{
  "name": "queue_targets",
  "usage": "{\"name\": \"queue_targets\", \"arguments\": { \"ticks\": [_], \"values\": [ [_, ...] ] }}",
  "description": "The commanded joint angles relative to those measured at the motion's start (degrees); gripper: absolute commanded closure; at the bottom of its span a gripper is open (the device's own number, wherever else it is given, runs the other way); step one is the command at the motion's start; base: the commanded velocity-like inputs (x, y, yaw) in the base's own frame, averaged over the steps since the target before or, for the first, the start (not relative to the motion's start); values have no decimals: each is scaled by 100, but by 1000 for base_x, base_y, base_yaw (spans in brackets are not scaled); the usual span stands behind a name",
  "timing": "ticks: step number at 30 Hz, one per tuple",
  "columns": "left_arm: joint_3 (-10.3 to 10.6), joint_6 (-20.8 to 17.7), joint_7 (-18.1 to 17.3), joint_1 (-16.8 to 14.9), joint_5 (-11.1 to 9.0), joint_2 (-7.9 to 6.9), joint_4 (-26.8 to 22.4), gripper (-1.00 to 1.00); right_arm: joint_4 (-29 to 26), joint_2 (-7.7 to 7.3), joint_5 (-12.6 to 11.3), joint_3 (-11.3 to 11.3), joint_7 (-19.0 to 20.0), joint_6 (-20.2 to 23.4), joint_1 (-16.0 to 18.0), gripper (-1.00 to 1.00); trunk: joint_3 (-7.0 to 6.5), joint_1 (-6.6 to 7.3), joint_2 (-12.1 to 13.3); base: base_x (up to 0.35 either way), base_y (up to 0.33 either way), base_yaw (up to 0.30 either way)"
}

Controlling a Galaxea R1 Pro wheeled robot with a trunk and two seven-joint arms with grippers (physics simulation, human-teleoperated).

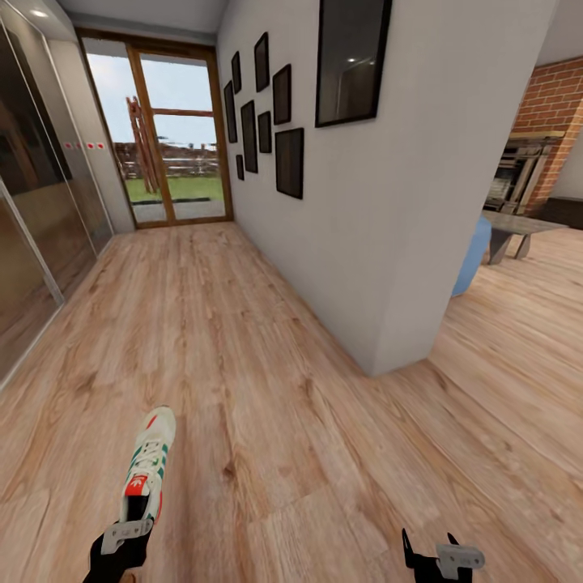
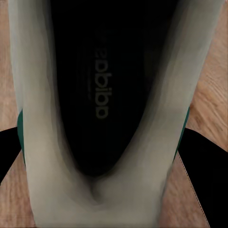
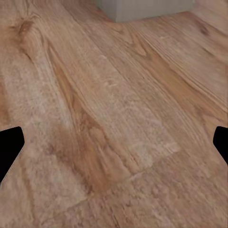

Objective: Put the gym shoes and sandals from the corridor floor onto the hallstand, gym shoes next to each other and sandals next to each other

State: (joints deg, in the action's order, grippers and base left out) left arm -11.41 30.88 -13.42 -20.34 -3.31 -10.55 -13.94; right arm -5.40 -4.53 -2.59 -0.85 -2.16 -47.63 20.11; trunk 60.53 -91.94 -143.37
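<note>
One gym shoe (image 1: 147, 465), white with green side stripes and a red-orange tongue patch, was held at its heel end by the left tool (image 1: 125, 536) in the head view, toe pointing away down the corridor, above the corridor floor (image 1: 243, 340) of light wood-grain planks. The right tool (image 1: 441, 557) sat low at the frame's right, fingers spread with nothing between them. A white wall corner (image 1: 389, 243) stood ahead carrying dark picture frames (image 1: 289, 162), a glazed door (image 1: 162, 138) closed the far end, and a brick fireplace (image 1: 542, 154) showed beyond the corner at right.

In the left wrist view the gym shoe (image 2: 42, 118) lay close under the camera, its dark insole bearing faint lettering, with the black fingers (image 2: 202, 161) pressed against both sides of its heel.

In the right wrist view the black fingertips (image 3: 9, 147) stood wide apart over bare floor planks (image 3: 114, 109), the wall base (image 3: 142, 8) just ahead
</note>
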Motion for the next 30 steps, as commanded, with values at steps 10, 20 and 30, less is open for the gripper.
{"name": "queue_targets", "arguments": {
  "ticks": [10,20,30],
  "values": [
    [-28,7,-55,-2,-37,1,4,100,3,5,-22,-3,12,-14,4,-100,5,-2,-2,339,0,0],
    [-28,11,-55,-5,-38,1,2,100,3,5,-22,-3,9,-18,3,-100,5,-2,-2,339,0,14],
    [-28,8,-55,-2,-38,2,2,100,3,5,-22,-3,11,-18,3,-100,5,-2,-2,339,0,156]
  ]
}}
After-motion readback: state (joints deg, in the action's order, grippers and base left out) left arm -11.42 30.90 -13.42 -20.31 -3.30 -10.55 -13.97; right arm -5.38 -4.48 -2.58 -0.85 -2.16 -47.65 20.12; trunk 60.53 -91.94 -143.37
